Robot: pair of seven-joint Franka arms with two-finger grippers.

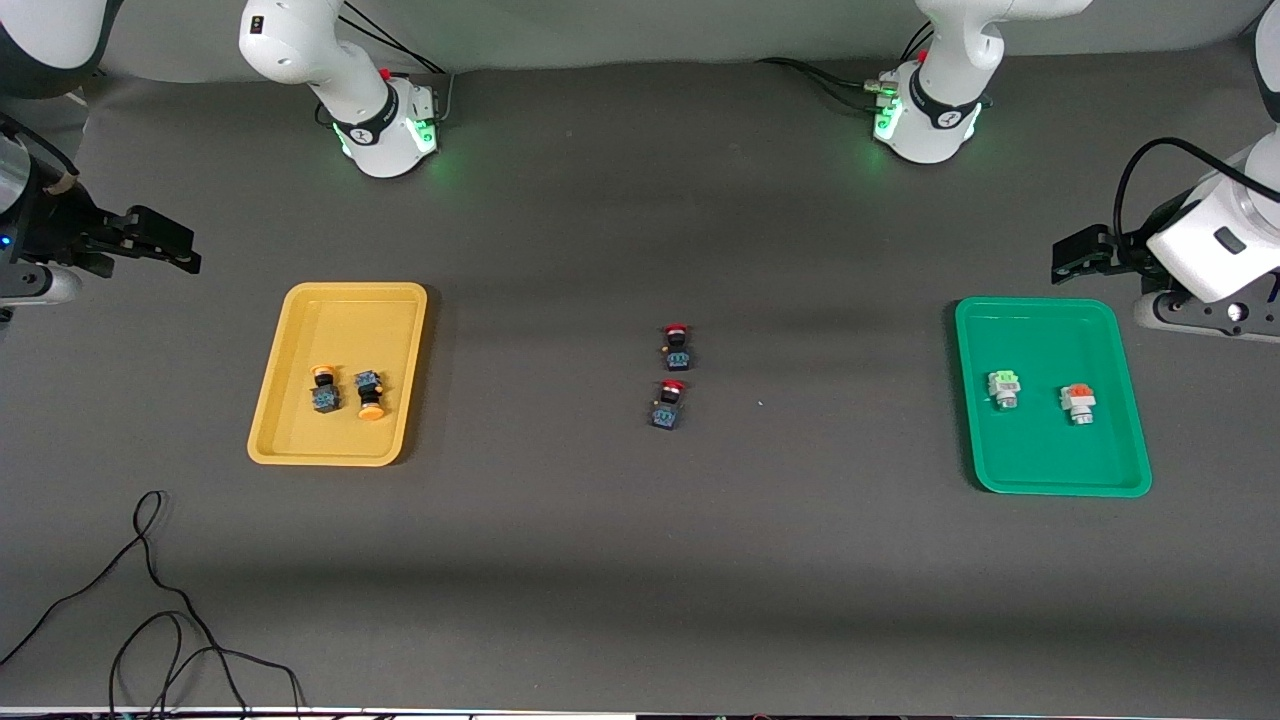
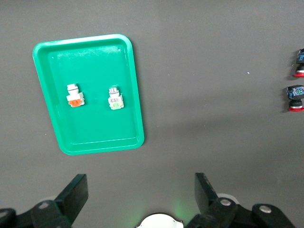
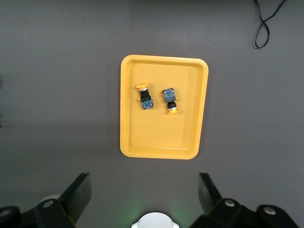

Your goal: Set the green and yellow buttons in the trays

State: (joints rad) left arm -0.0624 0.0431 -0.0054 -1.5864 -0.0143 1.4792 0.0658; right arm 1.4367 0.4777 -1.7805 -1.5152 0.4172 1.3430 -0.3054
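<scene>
Step in hand: sorting looks finished; all four task buttons lie in trays, and both arms wait raised at the table's ends.
Next move: by my judgement, nothing remains to pick; only a check that the two red-capped buttons stay out.
Yellow tray [image 1: 340, 302]: toward the right arm's end of the table; holds both yellow-capped buttons, lying on their sides.
Green tray [image 1: 1050, 310]: toward the left arm's end; holds both white-and-silver buttons, well apart.
Right gripper [image 1: 160, 243]: released, jaws wide, holding nothing; up in the air off the yellow tray's end, not over it.
Left gripper [image 1: 1082, 255]: released, jaws wide, empty; up near the green tray's corner closest to the bases.
First yellow button [image 1: 324, 388]: cap pointing toward the bases.
Second yellow button [image 1: 369, 394]: just beside the first, cap pointing toward the front camera.
Green-block button [image 1: 1004, 389]: in the green tray, on its table-centre side.
Orange-block button [image 1: 1078, 402]: beside it, closer to the table's end.
Red-capped buttons [image 1: 672, 374]: two on the bare table mid-way between the trays, one nearer the front camera.
</scene>
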